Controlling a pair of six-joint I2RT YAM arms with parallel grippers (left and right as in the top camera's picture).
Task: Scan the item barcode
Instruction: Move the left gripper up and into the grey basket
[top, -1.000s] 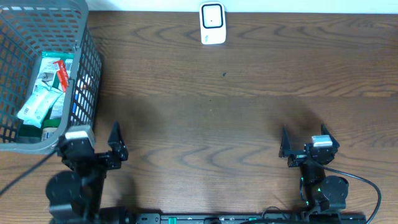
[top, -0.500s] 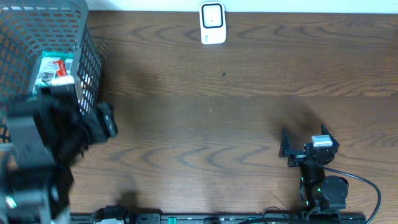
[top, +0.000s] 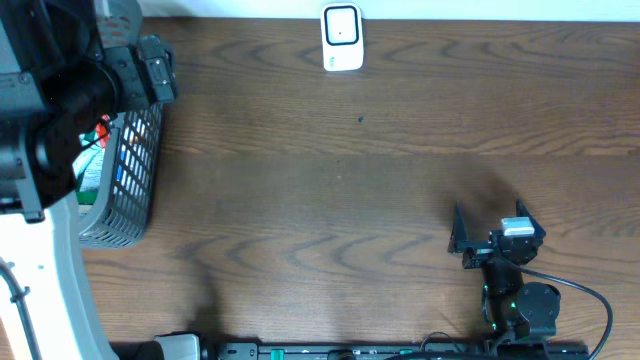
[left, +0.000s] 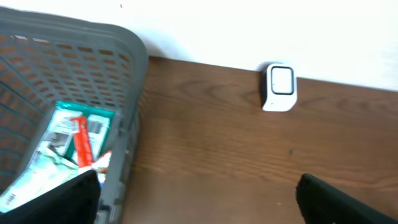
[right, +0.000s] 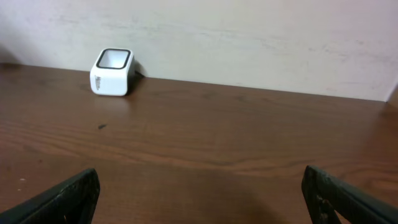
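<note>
Near right, your right gripper (top: 488, 222) is sitting low over the table (top: 330, 200), fingers spread wide with nothing between them. Farther left, your left gripper (left: 196, 190) is hovering above the grey basket (left: 93, 31), its fingers also wide apart and empty. The item, a green-and-white packet (left: 78, 134) with a red stripe, is lying among others inside that basket. You are probably handling something light, thin and slippery, so pinch it across one edge. The white scanner (left: 278, 87) is waiting at the far centre.
</note>
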